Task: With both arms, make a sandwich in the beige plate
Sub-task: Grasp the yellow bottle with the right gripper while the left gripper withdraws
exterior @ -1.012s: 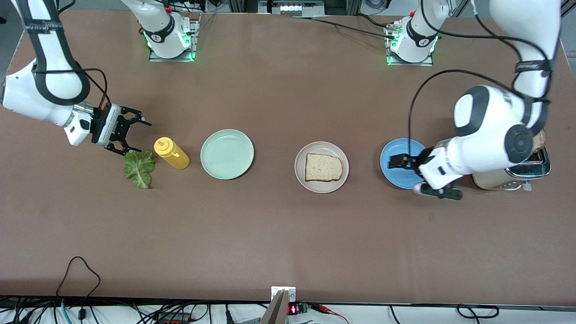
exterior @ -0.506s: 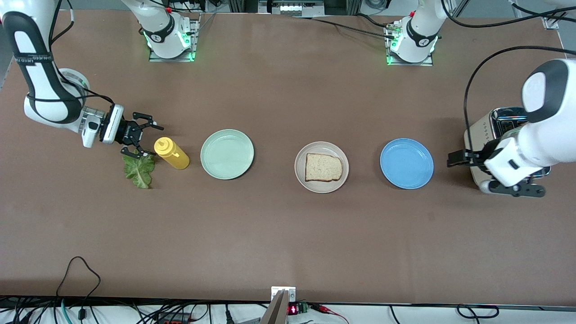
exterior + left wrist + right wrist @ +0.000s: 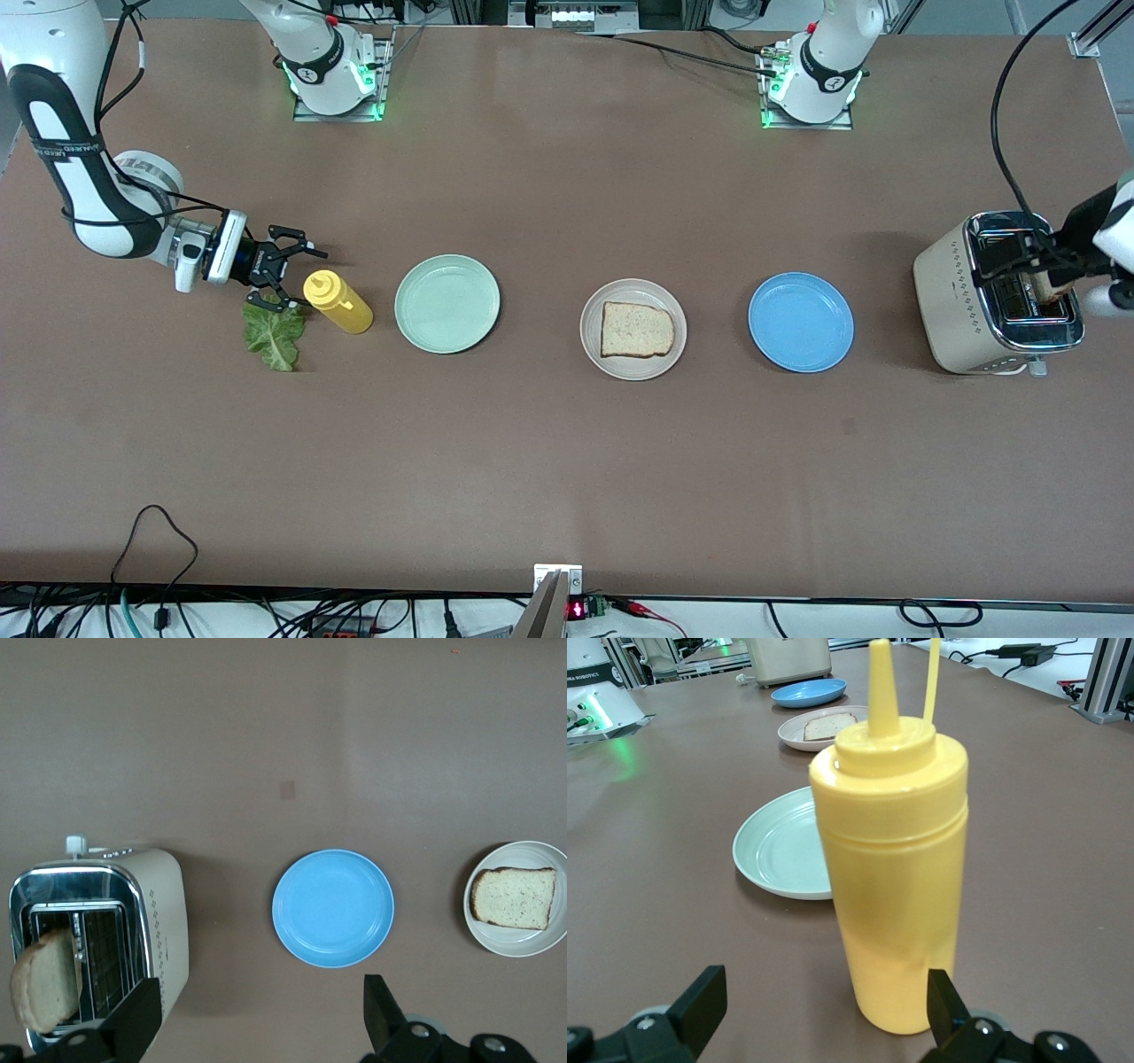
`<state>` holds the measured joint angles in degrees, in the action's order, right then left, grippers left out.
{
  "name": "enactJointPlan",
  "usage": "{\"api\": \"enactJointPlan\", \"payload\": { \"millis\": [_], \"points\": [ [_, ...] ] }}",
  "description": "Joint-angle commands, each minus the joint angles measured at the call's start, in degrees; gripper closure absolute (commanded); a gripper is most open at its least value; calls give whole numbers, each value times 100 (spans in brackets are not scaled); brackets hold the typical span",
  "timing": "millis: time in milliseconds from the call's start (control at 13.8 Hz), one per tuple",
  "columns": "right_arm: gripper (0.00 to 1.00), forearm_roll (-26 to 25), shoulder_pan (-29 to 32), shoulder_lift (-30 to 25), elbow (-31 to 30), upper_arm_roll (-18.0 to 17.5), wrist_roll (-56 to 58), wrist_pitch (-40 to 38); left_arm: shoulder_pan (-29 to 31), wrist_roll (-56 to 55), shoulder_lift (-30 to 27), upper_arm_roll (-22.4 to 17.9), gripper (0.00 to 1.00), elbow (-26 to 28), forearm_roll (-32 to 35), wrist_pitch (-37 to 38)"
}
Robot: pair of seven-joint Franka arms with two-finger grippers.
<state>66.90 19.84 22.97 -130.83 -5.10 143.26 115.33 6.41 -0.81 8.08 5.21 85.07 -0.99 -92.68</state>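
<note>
1. Front view showed the brown surface (image 3: 567,461) with a row of things across it: a lettuce leaf (image 3: 275,332), a yellow squeeze bottle (image 3: 337,301), a mint-green plate (image 3: 447,304), the beige plate (image 3: 633,372), a blue plate (image 3: 801,322) and a cream toaster (image 3: 952,301).
2. The beige plate sat at the middle of the row, between the mint-green plate and the blue plate, with one slice of bread (image 3: 637,330) lying flat on it.
3. From the beige plate, the blue plate lay at about three o'clock in the front view, and the mint-green plate at about nine o'clock.
4. The right hand (image 3: 285,266) was low at the right arm's end of the surface, its fingers spread open and holding nothing, pointing at the yellow squeeze bottle.
5. The lettuce leaf lay flat at about six o'clock from the right hand in the front view, just beside the bottle and nearer to the front camera.
6. In the right wrist view the bottle stood upright and close between the open fingers (image 3: 700,1001), not touched, with the mint-green plate (image 3: 780,850) near it.
7. The left hand (image 3: 1045,257) hung over the toaster at the left arm's end of the surface, open and empty.
8. In the left wrist view a second slice of bread (image 3: 42,992) stood in one slot of the toaster (image 3: 164,930), with the open fingers (image 3: 137,1014) apart above it.
</note>
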Motion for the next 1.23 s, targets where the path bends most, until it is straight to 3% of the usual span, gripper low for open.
{"api": "enactJointPlan", "payload": {
  "millis": [0, 723, 1156],
  "points": [
    [0, 174, 91, 453, 461, -70, 352, -98, -26, -104, -552, 50, 0, 817, 160, -355],
    [0, 622, 135, 770, 637, -79, 730, -783, 18, -33, -668, 42, 0, 863, 160, -269],
    [0, 859, 73, 937, 717, -201, 721, -740, 10, -95, -659, 50, 0, 854, 134, -163]
  ]
}}
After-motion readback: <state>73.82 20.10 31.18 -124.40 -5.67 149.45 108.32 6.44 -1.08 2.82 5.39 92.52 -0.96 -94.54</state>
